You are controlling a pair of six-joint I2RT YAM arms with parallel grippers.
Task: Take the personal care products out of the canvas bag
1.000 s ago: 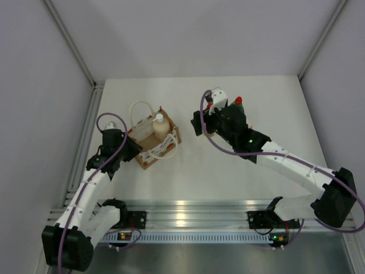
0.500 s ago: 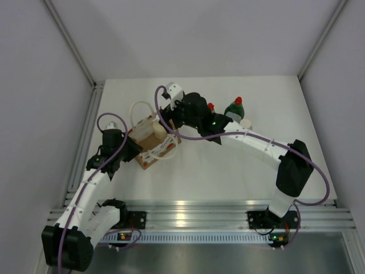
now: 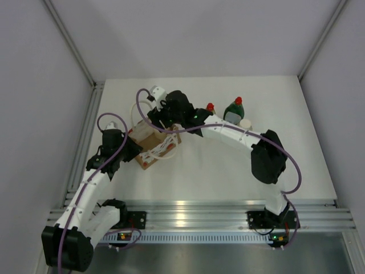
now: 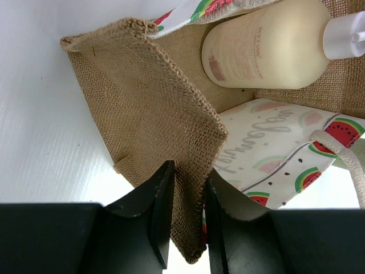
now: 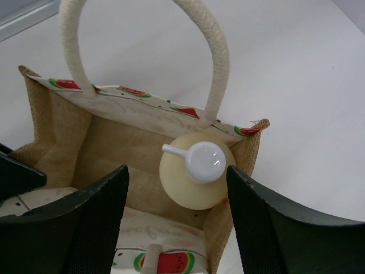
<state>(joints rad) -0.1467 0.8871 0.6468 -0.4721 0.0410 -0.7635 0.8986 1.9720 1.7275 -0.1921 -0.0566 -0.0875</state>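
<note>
The canvas bag (image 3: 153, 146) stands left of the table's centre, open at the top. My left gripper (image 3: 131, 147) is shut on the bag's burlap side wall (image 4: 149, 114), which is pinched between its fingers (image 4: 161, 217). The cream pump bottle (image 4: 268, 50) stands inside the bag. My right gripper (image 3: 162, 122) hovers over the bag's mouth, open and empty, with the pump bottle (image 5: 197, 169) below and between its fingers (image 5: 97, 222). Out on the table stand the yellow bottle (image 3: 210, 108), the dark green bottle (image 3: 234, 109) and the cream cylinder (image 3: 246, 123).
A white rope handle (image 5: 219, 63) arches over the bag's far side, just above the pump bottle. The second handle (image 3: 166, 149) hangs over the near side. Grey walls close in the table (image 3: 217, 165) at left, right and back.
My right arm has swung left from the bottles on the table to above the bag, its gripper open. The left gripper and the bag have not moved.
</note>
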